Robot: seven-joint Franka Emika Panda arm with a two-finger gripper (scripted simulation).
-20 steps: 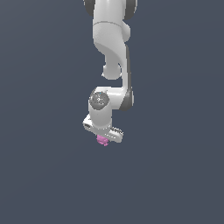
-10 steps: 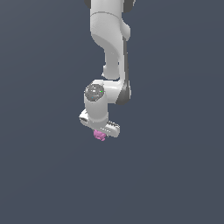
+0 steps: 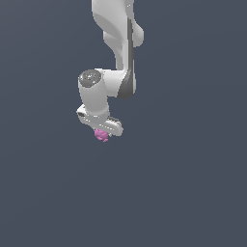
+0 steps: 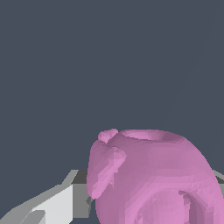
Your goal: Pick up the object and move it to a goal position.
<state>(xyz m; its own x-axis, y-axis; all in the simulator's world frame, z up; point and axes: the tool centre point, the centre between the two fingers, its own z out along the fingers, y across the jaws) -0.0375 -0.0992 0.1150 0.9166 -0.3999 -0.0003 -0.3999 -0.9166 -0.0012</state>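
Arm: white, jointed, entering from the top centre of the exterior view and bending down toward the exterior view's left. Grey round cap on the wrist joint, upper left of centre. Dark seam along the elbow section.

Claw: white, at the lower end of the arm, slightly left of frame centre in the exterior view, tilted so its body slopes down toward the exterior view's right. Closed around the lump, which sits tucked right under the claw body. Fingers too small to separate in the exterior view; one pale grey-and-white finger visible in the lower left corner of the wrist view, touching or just beside the lump's side. A sliver of a second finger possibly at the far right edge of that view, hard to confirm.

Lump: small, pink-purple, knobbly and roundish, far smaller than the claw. In the exterior view, hanging directly below the claw, just left of centre and a little below mid-height. In the wrist view, filling the lower right quarter of the frame, with a flat rim-like top, a small ear-like knob on its upper left and rounded bulges lower down.

Background: plain dark blue-grey in both views, uniform, with no visible edge or surface beneath the lump.
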